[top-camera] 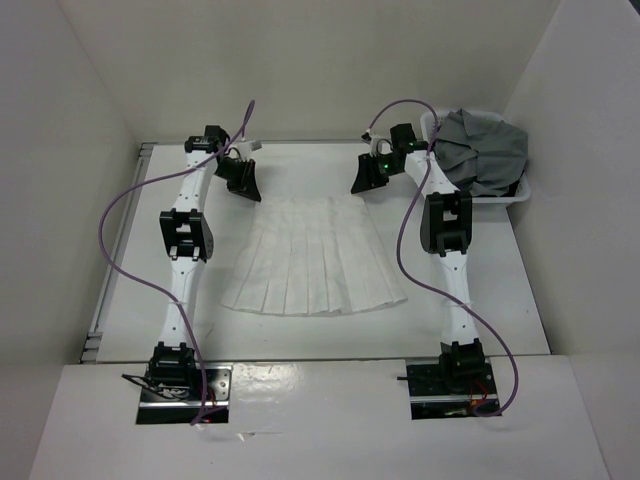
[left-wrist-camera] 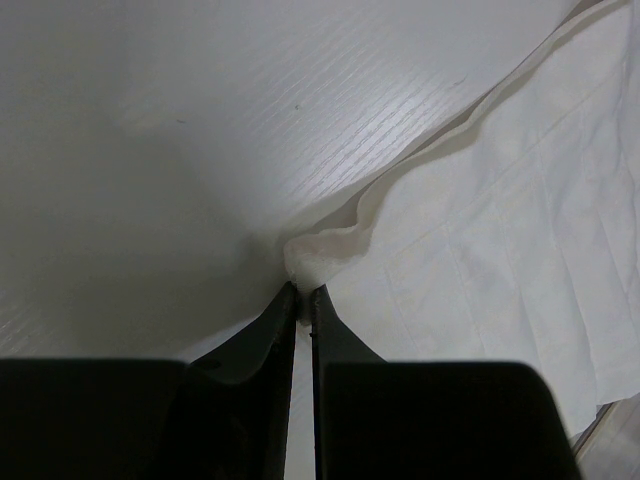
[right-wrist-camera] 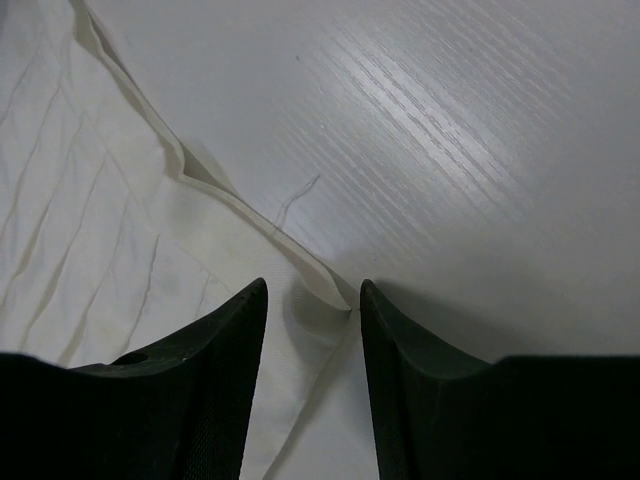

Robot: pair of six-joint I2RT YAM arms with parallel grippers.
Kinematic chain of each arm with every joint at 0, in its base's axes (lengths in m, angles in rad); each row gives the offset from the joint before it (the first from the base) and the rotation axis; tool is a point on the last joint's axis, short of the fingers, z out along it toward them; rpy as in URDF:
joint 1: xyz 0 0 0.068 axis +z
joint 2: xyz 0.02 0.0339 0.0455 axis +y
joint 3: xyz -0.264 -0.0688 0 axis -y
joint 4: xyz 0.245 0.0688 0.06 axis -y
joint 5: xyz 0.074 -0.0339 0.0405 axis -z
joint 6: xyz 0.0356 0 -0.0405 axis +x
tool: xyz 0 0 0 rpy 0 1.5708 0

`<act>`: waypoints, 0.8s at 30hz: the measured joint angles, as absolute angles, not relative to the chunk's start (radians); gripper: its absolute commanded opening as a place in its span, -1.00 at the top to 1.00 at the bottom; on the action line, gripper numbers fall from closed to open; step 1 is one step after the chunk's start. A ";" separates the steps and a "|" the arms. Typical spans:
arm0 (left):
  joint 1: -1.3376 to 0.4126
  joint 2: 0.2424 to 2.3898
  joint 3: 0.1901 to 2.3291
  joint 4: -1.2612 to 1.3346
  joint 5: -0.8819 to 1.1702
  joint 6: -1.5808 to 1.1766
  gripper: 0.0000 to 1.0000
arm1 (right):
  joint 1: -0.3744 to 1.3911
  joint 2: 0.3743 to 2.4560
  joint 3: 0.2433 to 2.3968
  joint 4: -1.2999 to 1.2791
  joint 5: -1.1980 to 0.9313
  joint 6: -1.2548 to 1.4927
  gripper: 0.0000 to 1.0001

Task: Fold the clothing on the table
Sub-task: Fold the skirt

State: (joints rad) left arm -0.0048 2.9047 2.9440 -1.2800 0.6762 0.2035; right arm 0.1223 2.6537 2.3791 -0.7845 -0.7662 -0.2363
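White cloth of the skirt point(top-camera: 315, 260) lies flat on the table point(top-camera: 500, 290), one waistband corner bunched right at the tips of my left gripper point(left-wrist-camera: 303, 292), which is pinched closed on it. My right gripper point(right-wrist-camera: 312, 290) stands parted, the other waistband corner lying between its fingers. I'd settle lower and close fully on the thick band before lifting both corners together.
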 measured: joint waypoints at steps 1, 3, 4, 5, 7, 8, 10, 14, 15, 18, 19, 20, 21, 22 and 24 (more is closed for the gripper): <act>-0.005 2.905 2.944 -1.280 0.676 0.204 1.00 | 0.122 2.654 2.379 -0.785 -0.767 -0.236 0.02; -0.005 2.905 2.944 -1.280 0.676 0.204 1.00 | 0.123 2.654 2.379 -0.786 -0.767 -0.236 0.00; -0.005 2.905 2.944 -1.280 0.676 0.204 1.00 | 0.123 2.654 2.379 -0.787 -0.766 -0.235 0.00; -0.005 2.905 2.944 -1.280 0.676 0.204 1.00 | 0.124 2.653 2.379 -0.787 -0.765 -0.235 0.00; -0.005 2.905 2.944 -1.280 0.676 0.204 1.00 | 0.124 2.652 2.379 -0.787 -0.764 -0.234 0.00; -0.005 2.905 2.944 -1.280 0.676 0.204 1.00 | 0.124 2.652 2.376 -0.786 -0.763 -0.234 0.00; -0.005 2.905 2.946 -1.280 0.676 0.204 1.00 | 0.125 2.648 2.370 -0.784 -0.759 -0.234 0.00; -0.005 2.907 2.947 -1.281 0.676 0.204 1.00 | 0.125 2.638 2.353 -0.780 -0.752 -0.234 0.00; -0.005 2.907 2.947 -1.281 0.676 0.204 1.00 | 0.125 2.634 2.346 -0.780 -0.751 -0.234 0.00; -0.005 2.907 2.947 -1.281 0.676 0.204 1.00 | 0.126 2.624 2.330 -0.777 -0.745 -0.234 0.00; -0.005 2.907 2.947 -1.281 0.676 0.204 1.00 | 0.126 2.621 2.326 -0.775 -0.743 -0.234 0.00; -0.005 2.907 2.947 -1.281 0.676 0.204 1.00 | 0.126 2.619 2.320 -0.771 -0.742 -0.234 0.00; -0.005 2.907 2.947 -1.281 0.676 0.204 1.00 | 0.126 2.615 2.313 -0.767 -0.741 -0.233 0.00; -0.005 2.907 2.947 -1.281 0.676 0.204 1.00 | 0.126 2.611 2.308 -0.766 -0.739 -0.233 0.00; -0.005 2.907 2.947 -1.281 0.676 0.204 1.00 | 0.126 2.608 2.302 -0.763 -0.737 -0.233 0.07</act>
